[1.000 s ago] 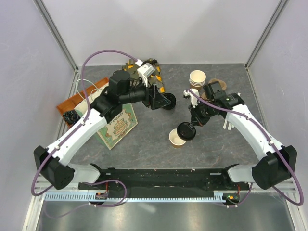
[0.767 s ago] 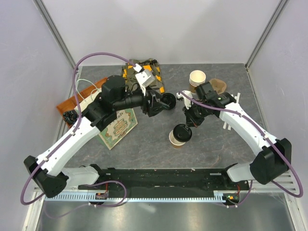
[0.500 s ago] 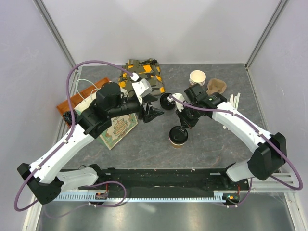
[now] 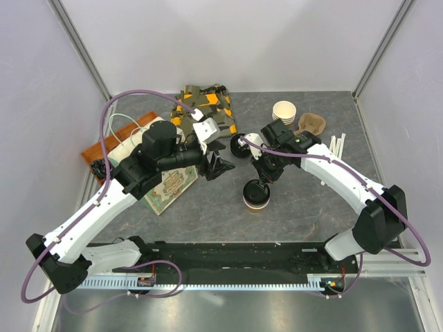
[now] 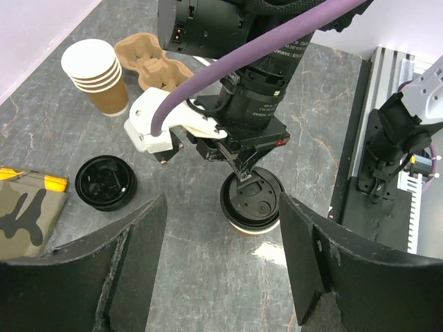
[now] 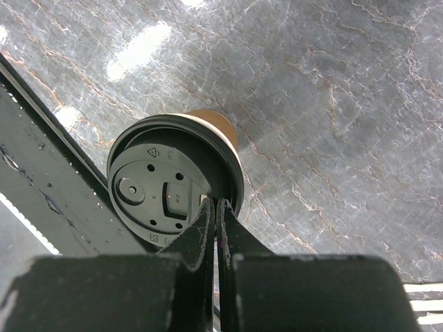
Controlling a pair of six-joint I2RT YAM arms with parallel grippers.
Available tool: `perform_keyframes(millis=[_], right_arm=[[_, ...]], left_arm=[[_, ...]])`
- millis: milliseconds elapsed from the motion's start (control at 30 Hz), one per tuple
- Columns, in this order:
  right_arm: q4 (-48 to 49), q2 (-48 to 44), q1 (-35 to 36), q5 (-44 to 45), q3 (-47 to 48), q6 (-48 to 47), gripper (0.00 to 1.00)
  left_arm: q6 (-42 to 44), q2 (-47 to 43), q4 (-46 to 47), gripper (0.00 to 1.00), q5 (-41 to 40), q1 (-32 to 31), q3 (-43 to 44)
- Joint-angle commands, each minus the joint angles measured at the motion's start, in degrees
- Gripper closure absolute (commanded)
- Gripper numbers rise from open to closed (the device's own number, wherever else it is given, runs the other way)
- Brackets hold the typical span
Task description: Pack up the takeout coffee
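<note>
Pinching the raised rim of a round black plastic lid, the right gripper (image 6: 213,206) has its two dark fingers closed to a hairline slit. That lid sits on the takeout coffee (image 5: 250,202), a small brown kraft-paper cup standing upright on the grey, veined stone-look tabletop (image 4: 304,207), roughly midway between the two arms. The lid's top is moulded with a sip hole, small dimples and a recycling triangle.

The left gripper (image 4: 219,166) hangs just left of the cup with its broad matte-black fingers spread wide, holding nothing and touching nothing.

A loose black lid (image 5: 105,182) lies flat on the table, close to the coffee on its far side. Further back stand a stack of lidless paper cups (image 5: 97,76) with cream rims and a moulded-pulp cup carrier (image 5: 154,66). A printed paper bag (image 4: 169,185) lies under the left arm, and a crumpled camouflage cloth (image 4: 208,104) lies at the far edge.
</note>
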Motion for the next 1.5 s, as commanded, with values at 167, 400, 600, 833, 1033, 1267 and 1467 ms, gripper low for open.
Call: perform_keyframes(millis=[167,400,600,833,1033,1267,1467], right_arm=[[1.8,0.5,0.4,0.6,-1.0,0.4,1.00],[2.4,0.2,0.5,0.7,-2.1,0.3,1.00],[2.5,0.0,0.8,0.5,-2.4,0.3,1.00],[2.3,0.4,0.9,0.0,-2.2,0.1,0.95],[2.0,0.3,0.8,-0.3,-1.9,-0.3,0.89],[1.8,0.8,1.0,-0.8,-1.9,-0.6,0.84],[1.6,0.7,1.1,-0.7,-1.9,-0.8,0.74]], left_arm=[[-0.2,-0.1,0.8,0.26,0.7,0.1,0.2],[-0.5,0.4,0.9,0.26,0.5,0.1,0.2],[-1.1,1.2,0.9,0.26,0.5,0.1,0.2],[-1.1,1.4,0.9,0.25,0.2,0.1,0.1],[-1.2,1.8,0.8,0.25,0.4,0.1,0.3],[-0.8,2.2,0.8,0.25,0.5,0.1,0.7],[-0.9,2.5,0.8,0.25,0.4,0.1,0.7]])
